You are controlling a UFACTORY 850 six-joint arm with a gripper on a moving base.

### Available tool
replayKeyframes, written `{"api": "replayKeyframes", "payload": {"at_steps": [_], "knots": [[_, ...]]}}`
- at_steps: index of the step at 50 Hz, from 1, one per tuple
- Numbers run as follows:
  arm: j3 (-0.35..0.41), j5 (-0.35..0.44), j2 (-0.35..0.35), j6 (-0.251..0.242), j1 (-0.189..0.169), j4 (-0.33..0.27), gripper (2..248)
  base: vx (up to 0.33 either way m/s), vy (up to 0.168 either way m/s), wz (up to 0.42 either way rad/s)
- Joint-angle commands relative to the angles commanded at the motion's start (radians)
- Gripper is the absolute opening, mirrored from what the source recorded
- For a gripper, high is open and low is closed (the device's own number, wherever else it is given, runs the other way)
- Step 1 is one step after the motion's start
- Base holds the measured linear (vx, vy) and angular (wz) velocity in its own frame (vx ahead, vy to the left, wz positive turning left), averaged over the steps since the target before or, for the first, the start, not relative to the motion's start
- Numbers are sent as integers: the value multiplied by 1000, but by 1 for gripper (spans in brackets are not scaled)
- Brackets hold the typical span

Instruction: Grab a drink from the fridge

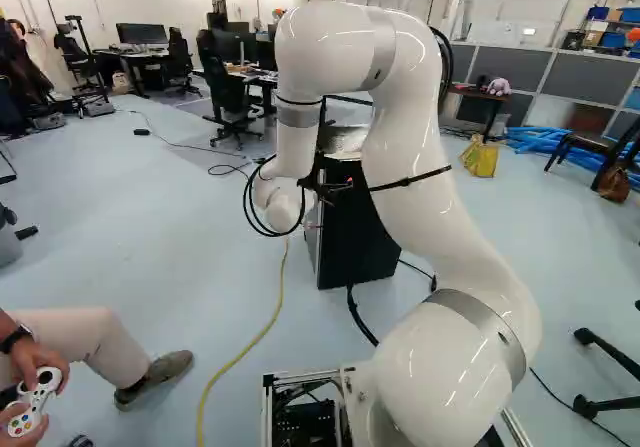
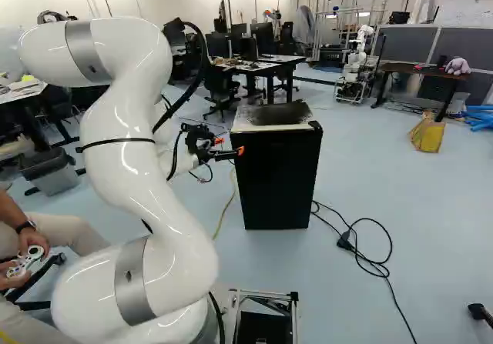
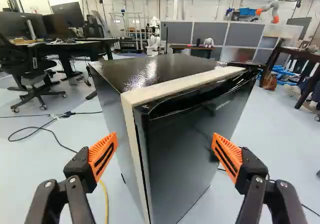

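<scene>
The black claw (image 3: 165, 135) with orange pads (image 3: 102, 156) is wide open, holding nothing — ahead stands the shiny black box-shaped fridge (image 2: 273, 176), its door (image 3: 185, 154) likely stiff and slippery, best pulled by the top lip (image 3: 200, 94), with the drink out of sight, maybe inside.

- From where I'm standing, the black fridge (image 2: 277, 178) is sitting upright on the floor.
- The white arm (image 2: 127, 148) is rising to the fridge's left.
- The gripper (image 2: 229, 145) is hovering by the fridge's upper left edge, its orange pads (image 2: 240, 151) showing.
- A black cable (image 2: 390, 255) is sprawling in loops right of the fridge.
- Beyond the fridge, to its right, a yellow bag (image 2: 427, 135) is resting on the floor and another robot (image 2: 356, 68) is standing.
- Left of the fridge, a grey bin (image 2: 51, 178) is standing.
</scene>
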Motion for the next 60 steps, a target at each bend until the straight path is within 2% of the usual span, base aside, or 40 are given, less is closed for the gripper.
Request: {"api": "replayKeyframes", "payload": {"at_steps": [28, 60], "knots": [[-32, 0, -19, 0, -9, 0, 247, 0, 0, 0], [-46, 20, -27, 0, -43, 15, 247, 0, 0, 0]]}}
